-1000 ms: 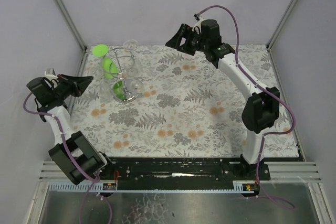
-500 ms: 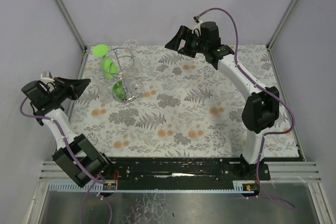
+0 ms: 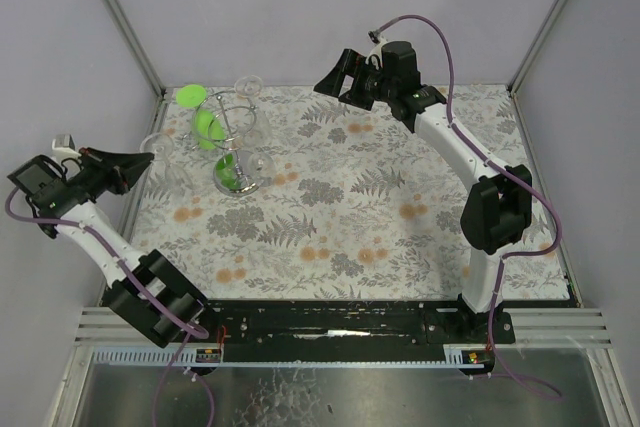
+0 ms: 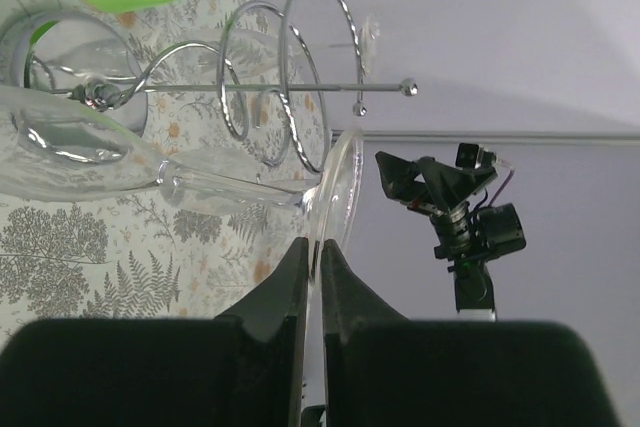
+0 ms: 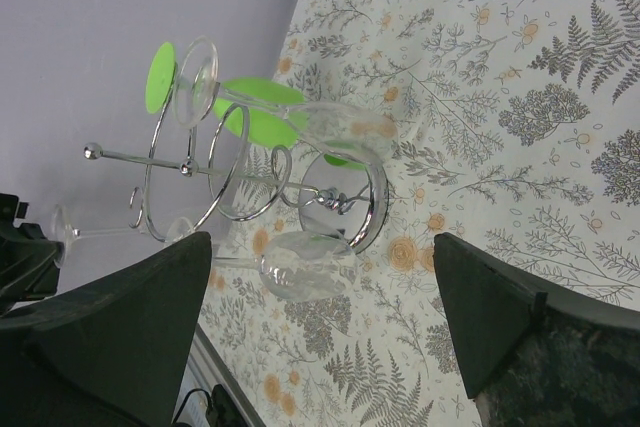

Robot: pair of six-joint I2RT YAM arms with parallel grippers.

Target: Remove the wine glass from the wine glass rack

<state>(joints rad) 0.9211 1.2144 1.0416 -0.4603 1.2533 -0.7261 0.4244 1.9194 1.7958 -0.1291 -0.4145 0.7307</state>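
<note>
Left gripper (image 4: pixel 312 247), table's 9 o'clock: fingers together, pinching the foot rim of the wine glass (image 4: pixel 150 179). Glass hangs upside down, bowl beside the wine glass rack (image 5: pixel 345 202) at 10 o'clock. Right gripper (image 3: pixel 330 77), 12 o'clock: fingers wide apart, holding nothing.

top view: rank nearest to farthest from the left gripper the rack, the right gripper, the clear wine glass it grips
1. clear wine glass, foot pinched in the left gripper
2. wine glass rack, just to its right
3. right gripper, open, far across near the back
</note>
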